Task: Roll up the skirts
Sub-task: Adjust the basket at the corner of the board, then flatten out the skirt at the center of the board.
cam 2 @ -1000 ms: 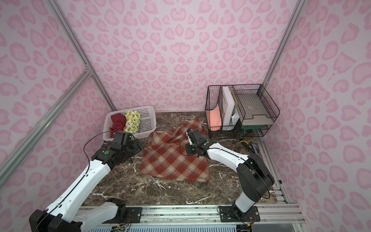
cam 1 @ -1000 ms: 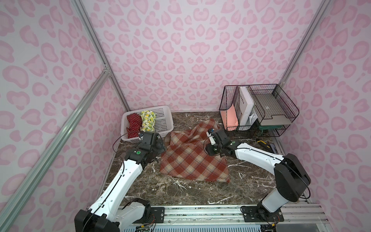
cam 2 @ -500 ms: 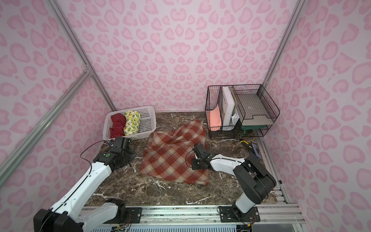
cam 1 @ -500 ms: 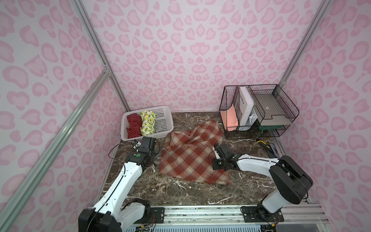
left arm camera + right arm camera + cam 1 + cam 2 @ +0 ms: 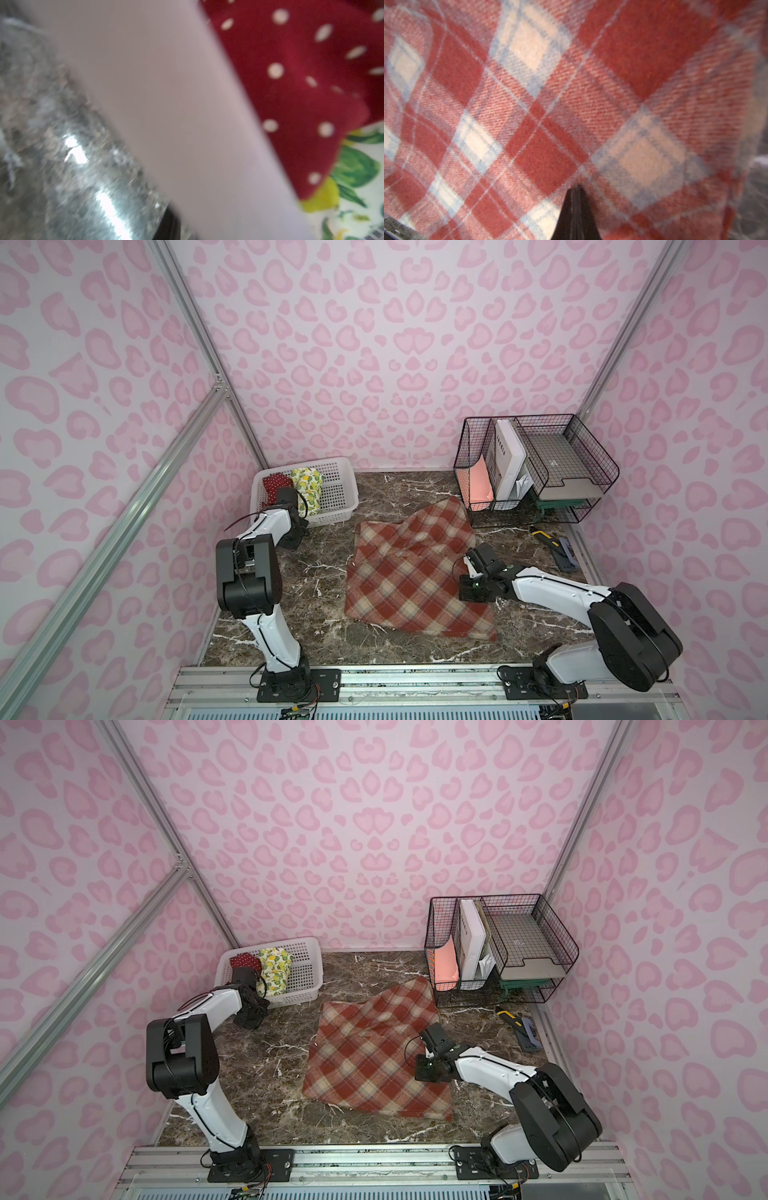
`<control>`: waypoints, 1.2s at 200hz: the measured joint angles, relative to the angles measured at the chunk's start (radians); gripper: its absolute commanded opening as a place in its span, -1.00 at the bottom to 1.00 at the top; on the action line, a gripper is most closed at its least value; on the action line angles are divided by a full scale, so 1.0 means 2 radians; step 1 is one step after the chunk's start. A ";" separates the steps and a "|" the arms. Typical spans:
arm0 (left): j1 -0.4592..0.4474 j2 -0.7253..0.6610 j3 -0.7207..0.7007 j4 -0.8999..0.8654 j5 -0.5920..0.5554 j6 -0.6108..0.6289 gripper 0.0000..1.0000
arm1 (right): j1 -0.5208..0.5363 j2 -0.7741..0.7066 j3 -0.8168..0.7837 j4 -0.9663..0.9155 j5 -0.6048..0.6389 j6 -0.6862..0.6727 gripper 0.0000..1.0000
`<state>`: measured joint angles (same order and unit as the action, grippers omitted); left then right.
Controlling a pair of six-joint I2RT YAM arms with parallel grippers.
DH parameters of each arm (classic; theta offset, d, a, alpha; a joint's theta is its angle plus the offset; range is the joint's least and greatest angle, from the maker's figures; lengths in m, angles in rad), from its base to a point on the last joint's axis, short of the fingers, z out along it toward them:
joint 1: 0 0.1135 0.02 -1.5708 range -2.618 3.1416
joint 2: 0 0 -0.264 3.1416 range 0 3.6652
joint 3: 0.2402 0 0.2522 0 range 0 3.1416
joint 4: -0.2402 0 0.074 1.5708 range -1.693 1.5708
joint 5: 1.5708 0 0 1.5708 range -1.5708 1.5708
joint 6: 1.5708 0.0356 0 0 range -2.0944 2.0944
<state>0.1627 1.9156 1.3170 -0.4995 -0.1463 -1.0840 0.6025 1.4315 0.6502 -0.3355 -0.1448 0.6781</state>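
Three skirts are in view. The plaid skirt [image 5: 411, 572] lies spread out in the middle of the marble table [image 5: 316, 572], its far end humped into loose folds, not rolled. The red polka-dot skirt [image 5: 272, 485] and the lemon skirt [image 5: 309, 485] sit bundled side by side, touching, in the left end of the white basket [image 5: 340, 489] at the table's far left corner.

My right gripper [image 5: 468, 595] is down on the plaid skirt's right edge. In the right wrist view its fingers [image 5: 571, 212] are pressed together with their tips against the cloth (whether a fold is nipped between them I cannot tell). My left gripper [image 5: 295, 536] hangs low just in front of the basket's near wall, well apart from the plaid skirt. The left wrist view is blurred, filled by that wall with both bundled skirts past it, and I cannot tell how those jaws stand.

Beyond the plaid skirt to the right stands a black wire rack [image 5: 582, 456] holding papers, and a yellow-handled tool [image 5: 542, 536] lies on the table just beside it.
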 measured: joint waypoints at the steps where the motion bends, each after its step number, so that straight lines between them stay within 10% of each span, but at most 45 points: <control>1: 0.001 0.002 0.002 0.001 0.000 0.001 -0.61 | 0.000 0.000 0.001 -0.001 0.000 0.000 -1.00; 69: 0.011 0.092 0.138 0.014 0.087 0.023 0.02 | 0.035 -0.008 0.096 -0.083 0.055 -0.026 -0.78; 151: -0.008 -0.225 -0.155 0.029 0.164 0.009 0.42 | 0.158 0.277 0.345 0.007 -0.004 -0.117 -1.00; 240: -0.122 -0.333 -0.247 0.034 0.172 0.056 0.43 | 0.244 0.190 0.136 0.133 -0.100 -0.100 -0.99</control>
<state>-0.0814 1.2491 0.8230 -0.4309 0.1982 -0.9710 1.0908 1.8111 0.9215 -0.0692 -0.3454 0.4786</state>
